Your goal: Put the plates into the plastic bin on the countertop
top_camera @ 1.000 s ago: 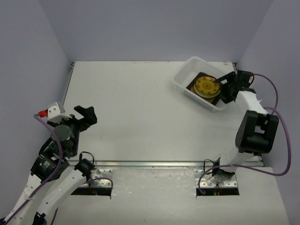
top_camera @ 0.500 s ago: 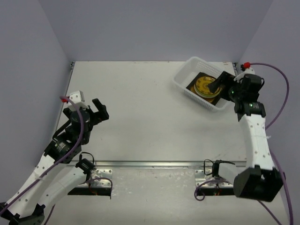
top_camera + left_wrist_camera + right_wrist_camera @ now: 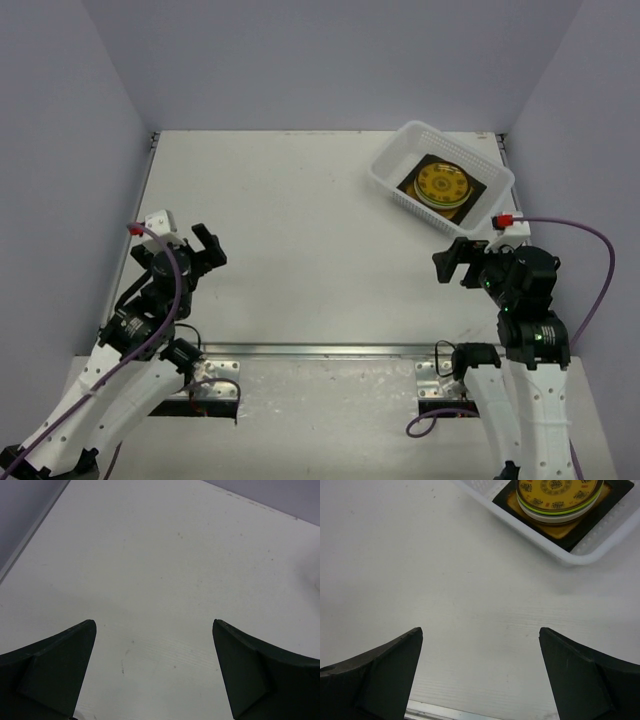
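Note:
The white plastic bin (image 3: 392, 170) stands at the back right of the white countertop (image 3: 300, 230). Inside it lies a stack of plates (image 3: 442, 184): a yellow-brown round one on top, over a dark-rimmed square with an amber centre. The stack also shows in the right wrist view (image 3: 559, 495), with lime green and cream edges under the top plate, inside the bin (image 3: 580, 556). My right gripper (image 3: 452, 262) is open and empty, in front of the bin and apart from it. My left gripper (image 3: 208, 243) is open and empty over the bare left side of the countertop.
Grey walls close the countertop on the left, back and right. A metal front edge (image 3: 320, 350) runs along the near side, and shows in the right wrist view (image 3: 440, 712). A purple cable (image 3: 590, 290) loops beside the right arm.

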You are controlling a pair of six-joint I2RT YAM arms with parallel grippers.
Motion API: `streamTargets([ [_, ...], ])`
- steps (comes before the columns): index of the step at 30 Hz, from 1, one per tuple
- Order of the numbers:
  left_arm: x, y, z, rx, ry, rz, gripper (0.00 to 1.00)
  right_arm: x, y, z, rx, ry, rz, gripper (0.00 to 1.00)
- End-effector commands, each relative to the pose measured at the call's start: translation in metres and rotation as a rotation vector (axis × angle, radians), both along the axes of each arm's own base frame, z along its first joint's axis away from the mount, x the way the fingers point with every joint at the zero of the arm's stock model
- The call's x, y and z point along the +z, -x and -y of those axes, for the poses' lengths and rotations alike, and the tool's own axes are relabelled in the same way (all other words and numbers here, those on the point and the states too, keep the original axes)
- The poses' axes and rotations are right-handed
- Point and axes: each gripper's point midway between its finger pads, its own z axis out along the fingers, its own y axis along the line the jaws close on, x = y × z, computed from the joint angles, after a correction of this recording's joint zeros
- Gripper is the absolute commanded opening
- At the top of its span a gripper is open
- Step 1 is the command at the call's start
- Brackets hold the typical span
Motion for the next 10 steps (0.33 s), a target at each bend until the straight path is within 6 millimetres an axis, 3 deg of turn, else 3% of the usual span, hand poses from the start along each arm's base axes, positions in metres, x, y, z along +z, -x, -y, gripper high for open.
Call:
streamTargets([
  [1,0.016,-0.003,-0.001,0.002,0.040,0.117,1.00,0.007,0.007,-0.003,0.031,0.022,0.073,0.99],
  [5,0.017,-0.004,0.011,-0.074,0.055,0.141,1.00,0.004,0.009,-0.007,0.058,0.020,0.088,0.99],
  [10,0.016,-0.004,0.012,-0.075,0.057,0.133,1.00,-0.001,0.009,-0.014,0.097,0.004,0.080,0.99],
])
